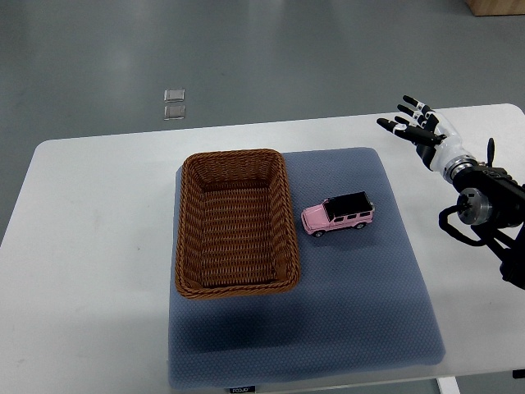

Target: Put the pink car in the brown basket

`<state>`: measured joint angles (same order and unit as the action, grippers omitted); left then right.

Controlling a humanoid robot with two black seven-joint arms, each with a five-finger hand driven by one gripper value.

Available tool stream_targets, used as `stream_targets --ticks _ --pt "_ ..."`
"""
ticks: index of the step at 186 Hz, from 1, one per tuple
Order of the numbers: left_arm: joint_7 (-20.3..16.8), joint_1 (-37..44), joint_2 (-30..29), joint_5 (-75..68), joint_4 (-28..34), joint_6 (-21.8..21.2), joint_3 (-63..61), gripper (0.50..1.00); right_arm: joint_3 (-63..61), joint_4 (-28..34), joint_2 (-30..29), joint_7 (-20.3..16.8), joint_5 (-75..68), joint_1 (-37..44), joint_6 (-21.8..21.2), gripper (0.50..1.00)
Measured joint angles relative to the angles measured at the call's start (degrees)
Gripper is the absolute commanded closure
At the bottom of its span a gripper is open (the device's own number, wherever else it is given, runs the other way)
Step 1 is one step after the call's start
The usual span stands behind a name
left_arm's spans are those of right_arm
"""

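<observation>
A pink toy car with a black roof lies on the blue-grey mat, just right of the brown wicker basket. The basket holds nothing. My right hand reaches in from the right edge, over the white table beyond the mat's far right corner. Its fingers are spread and hold nothing. It is well apart from the car, up and to the right of it. The left arm does not show.
The blue-grey mat covers the middle of the white table. Grey floor lies beyond the table's far edge, with a small metal floor plate. A wooden corner shows at top right.
</observation>
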<state>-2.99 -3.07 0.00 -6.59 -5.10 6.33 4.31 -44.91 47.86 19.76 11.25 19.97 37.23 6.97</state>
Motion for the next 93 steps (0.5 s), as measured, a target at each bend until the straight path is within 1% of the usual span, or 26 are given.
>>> stream_targets --ticks 16,29,60,79,93 --pt "0.0 0.0 0.0 0.0 0.0 0.0 0.0 0.5 0.0 0.1 0.4 0.0 0.2 0.3 -0.3 0.583" --pt "0.0 0.0 0.0 0.0 0.0 0.0 0.0 0.5 0.2 0.2 0.7 0.0 0.4 0.7 -1.8 0.585" --pt "0.0 0.0 0.0 0.0 0.0 0.0 0.0 0.5 0.8 0.2 2.9 0.8 3.4 2.1 -7.8 0.585" --pt "0.0 0.0 0.0 0.0 0.0 0.0 0.0 0.5 0.9 0.3 4.1 1.5 9.2 2.6 -11.4 0.587" --pt "0.0 0.0 0.0 0.0 0.0 0.0 0.0 0.5 0.9 0.7 5.2 2.4 14.7 2.6 -15.0 0.587"
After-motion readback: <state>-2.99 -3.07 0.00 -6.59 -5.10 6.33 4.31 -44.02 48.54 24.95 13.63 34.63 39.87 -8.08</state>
